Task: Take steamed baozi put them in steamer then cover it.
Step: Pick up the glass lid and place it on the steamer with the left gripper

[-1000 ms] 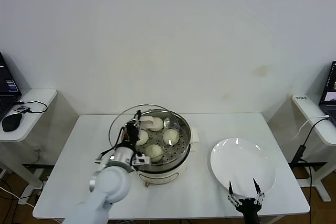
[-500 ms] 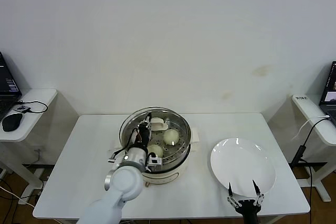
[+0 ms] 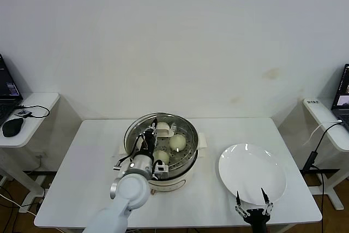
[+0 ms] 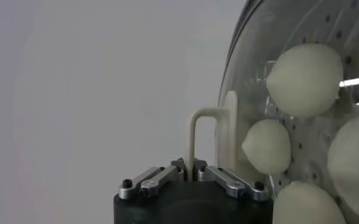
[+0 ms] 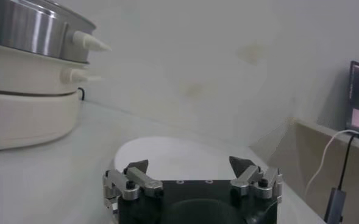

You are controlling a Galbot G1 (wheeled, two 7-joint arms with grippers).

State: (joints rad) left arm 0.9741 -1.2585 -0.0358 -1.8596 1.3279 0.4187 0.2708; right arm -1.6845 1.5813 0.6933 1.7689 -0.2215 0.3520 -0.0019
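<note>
A plain white wall (image 3: 180, 36), faintly stained toward the right, fills the space behind a white bench (image 3: 71, 178). On each side stands a narrow white side desk (image 3: 27, 105); the left one carries a black mouse (image 3: 12, 126) and a laptop's edge (image 3: 8, 88). Cables (image 3: 319, 145) hang from the right desk (image 3: 327, 121) toward the brown floor (image 3: 19, 189).

Place: a robot lab or test room, not a home kitchen.
Walls: plain white wall (image 3: 174, 36), bare, with a few faint stains.
Main table: white table (image 3: 82, 156) standing alone, carrying a steamer (image 3: 161, 151) and a plate (image 3: 252, 174), laid out like a staged kitchen trial.
Side desks: small white desks at both edges; the left desk (image 3: 27, 113) holds a mouse (image 3: 12, 126) and part of a laptop (image 3: 6, 88); the right desk (image 3: 330, 124) holds another screen (image 3: 343, 94).
Cabling: loose cables (image 3: 316, 151) trail from the desks toward the floor.
</note>
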